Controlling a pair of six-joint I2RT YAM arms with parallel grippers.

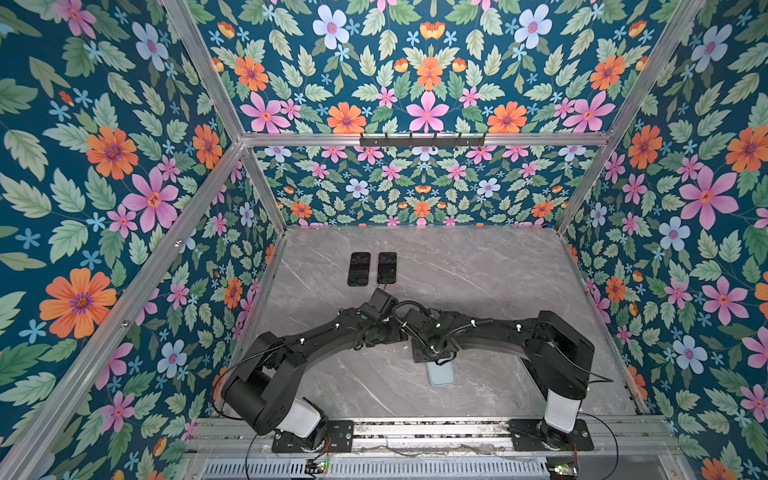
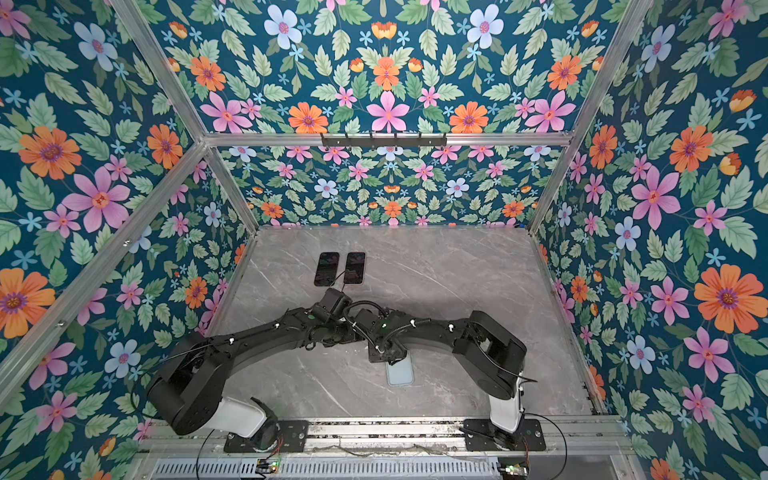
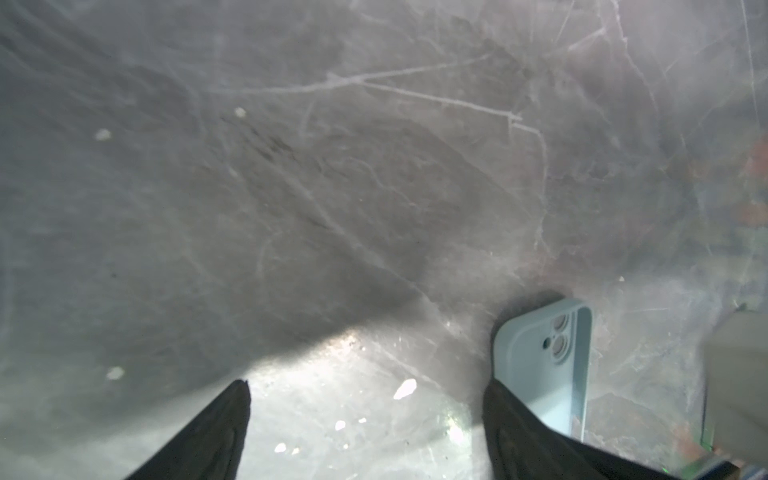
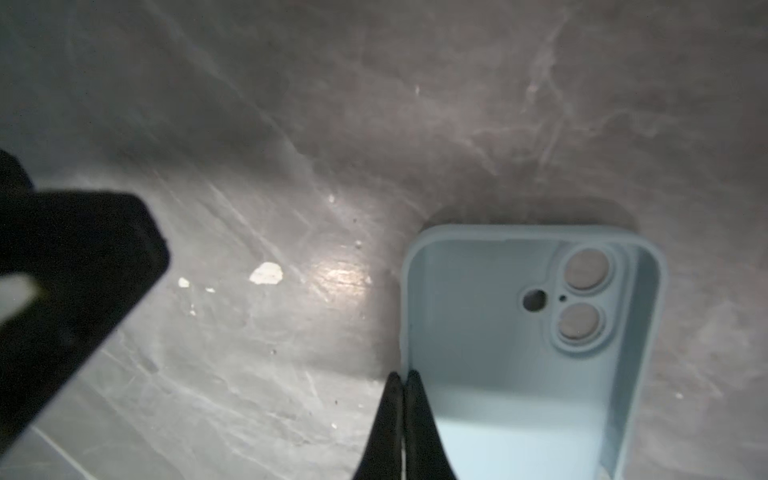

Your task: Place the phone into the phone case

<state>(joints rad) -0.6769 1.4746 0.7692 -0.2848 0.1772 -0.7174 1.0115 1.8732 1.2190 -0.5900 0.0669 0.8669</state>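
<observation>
The light-blue phone case [image 4: 498, 374] lies open side up near the middle of the table's [image 1: 498, 270] front edge, one side wall apparently pinched by the closed right gripper [image 4: 403, 376]. The left gripper [image 3: 365, 386], spread wide and empty, hovers just beside it. Two dark phones [image 1: 359, 269] lie toward the far left corner, long axes parallel to the case. The left arm is judged nearer.

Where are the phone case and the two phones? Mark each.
phone case [image 4: 490, 332], right wrist view, inside back panel.
left phone [image 1: 359, 269], in a top view, screen centre.
right phone [image 1: 387, 268], in a top view, screen centre.
</observation>
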